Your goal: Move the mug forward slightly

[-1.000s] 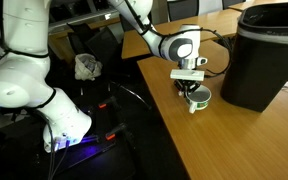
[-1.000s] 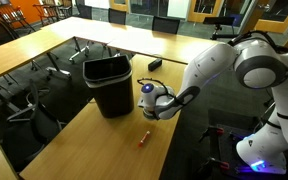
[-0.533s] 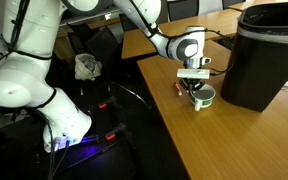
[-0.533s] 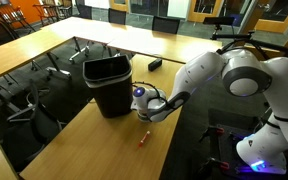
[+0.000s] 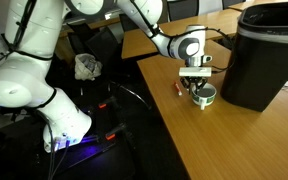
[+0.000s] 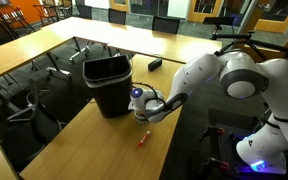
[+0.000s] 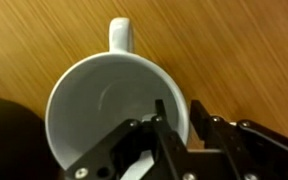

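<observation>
The mug (image 7: 99,95) is small and whitish, and its handle (image 7: 122,32) points to the top of the wrist view. My gripper (image 7: 178,106) straddles its rim, with one finger inside the cup and one outside, opening around the wall. In an exterior view the mug (image 5: 205,97) stands on the wooden table (image 5: 219,145) right under the gripper (image 5: 198,86), close to the black bin (image 5: 265,55). In an exterior view the gripper (image 6: 137,101) hides most of the mug, just in front of the bin (image 6: 108,82).
A small red-brown stick lies on the table near the mug in both exterior views (image 5: 177,89) (image 6: 142,136). The table edge runs close on the robot's side (image 5: 156,95). A dark flat object (image 6: 155,64) lies farther back. Chairs and another table stand beyond.
The gripper and the mug have slid together across the table, closer to the black bin. The stick has stayed where it was.
</observation>
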`<state>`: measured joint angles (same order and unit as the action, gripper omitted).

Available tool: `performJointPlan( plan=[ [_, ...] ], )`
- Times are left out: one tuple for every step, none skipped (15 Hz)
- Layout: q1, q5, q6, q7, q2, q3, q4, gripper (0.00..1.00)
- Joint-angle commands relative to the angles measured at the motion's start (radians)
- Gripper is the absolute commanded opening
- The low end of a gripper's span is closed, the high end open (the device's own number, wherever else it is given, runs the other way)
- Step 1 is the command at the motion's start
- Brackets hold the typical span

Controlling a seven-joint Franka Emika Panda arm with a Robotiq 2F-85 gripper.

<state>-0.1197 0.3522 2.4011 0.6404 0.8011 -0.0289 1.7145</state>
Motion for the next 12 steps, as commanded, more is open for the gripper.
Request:
performJointPlan(
  plan=[
    [0.018,0.045,0.017,-0.024,-0.094,0.013,0.092,0.66],
    [0.014,0.051,0.034,-0.022,-0.139,0.008,0.14,0.72],
    [0.005,0.045,0.055,-0.018,-0.178,-0.001,0.181,0.81],
    [0.008,0.046,0.064,-0.034,-0.225,0.003,0.226,0.87],
    [0.008,0.036,0.053,-0.039,-0.276,0.0,0.267,0.95],
    [0.014,0.043,0.046,-0.051,-0.33,0.008,0.313,0.99],
    [0.018,0.044,0.04,-0.069,-0.381,0.013,0.354,1.0],
    [0.016,0.043,0.04,-0.068,-0.433,0.013,0.396,1.0],
    [0.015,0.034,0.02,-0.062,-0.478,0.009,0.428,1.0],
    [0.012,0.022,0.015,-0.057,-0.52,0.005,0.461,1.0],
    [0.013,0.014,0.015,-0.052,-0.558,0.004,0.492,1.0],
    [0.011,-0.006,0.009,-0.04,-0.595,-0.001,0.521,1.0]
  ],
)
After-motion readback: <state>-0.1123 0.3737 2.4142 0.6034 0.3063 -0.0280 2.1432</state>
